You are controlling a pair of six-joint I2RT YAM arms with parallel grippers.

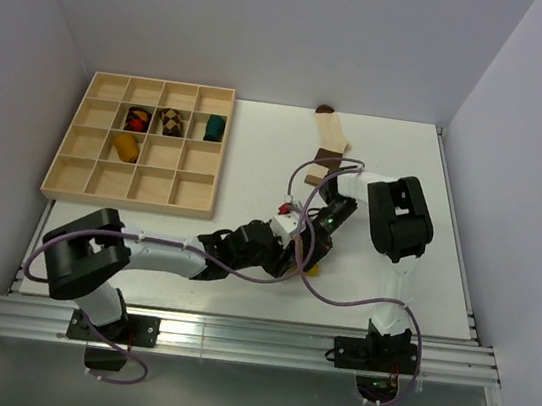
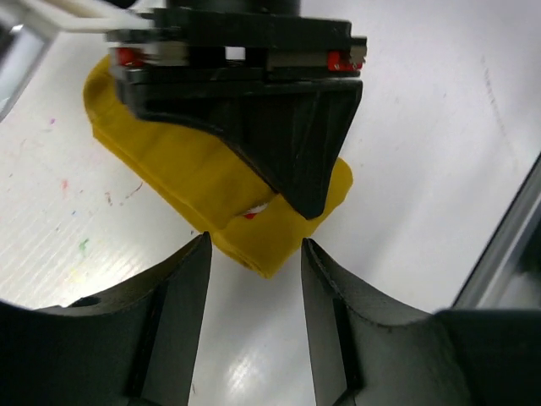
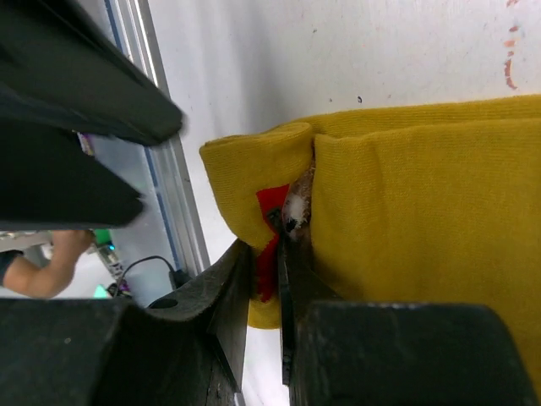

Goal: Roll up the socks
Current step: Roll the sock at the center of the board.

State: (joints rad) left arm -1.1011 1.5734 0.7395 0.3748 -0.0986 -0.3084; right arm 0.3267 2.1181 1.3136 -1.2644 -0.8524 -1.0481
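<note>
On table (image 1: 257,161), R fingers (image 3: 226,317) pinch yellow sock (image 3: 406,211); L fingers (image 2: 169,317) apart.

A robotics lab test cell. Two white-and-black robot arms, the left arm (image 1: 158,253) and the right arm (image 1: 400,221), stand bolted to an aluminium-profile rail (image 1: 251,342) at the near edge of a white counter (image 1: 257,161). Plain pale walls (image 1: 276,22) box the counter in on three sides. Purple cables (image 1: 338,298) loop loose from the arms across the surface. A wooden compartment tray (image 1: 62,179) sits at the far left. Beyond the rail, the right wrist camera catches a person's forearm (image 3: 34,258) beside a black lead (image 3: 148,264).
</note>
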